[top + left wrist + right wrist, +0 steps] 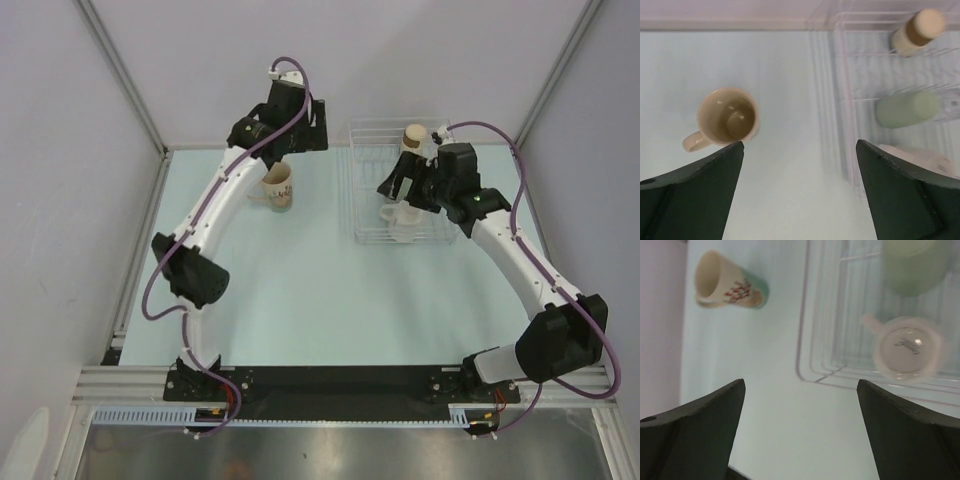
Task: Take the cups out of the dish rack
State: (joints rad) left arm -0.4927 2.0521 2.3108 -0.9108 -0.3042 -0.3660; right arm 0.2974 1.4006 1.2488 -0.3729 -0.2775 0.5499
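Cream mug (727,117) stands upright on the table (300,300) left of the dish rack (352,180), free of the left gripper (800,145) — fingers spread. Right gripper (801,382), spread too, hovers over the rack's white mug (907,347) — next move probably a descent to close around it.

Pale mint desk (320,300) sitting inside plain grey walls (60,120). Aluminium rails (120,70) running up the back corners. Black plate (340,380) lying along the near edge, steel sheet (330,455) showing below it.
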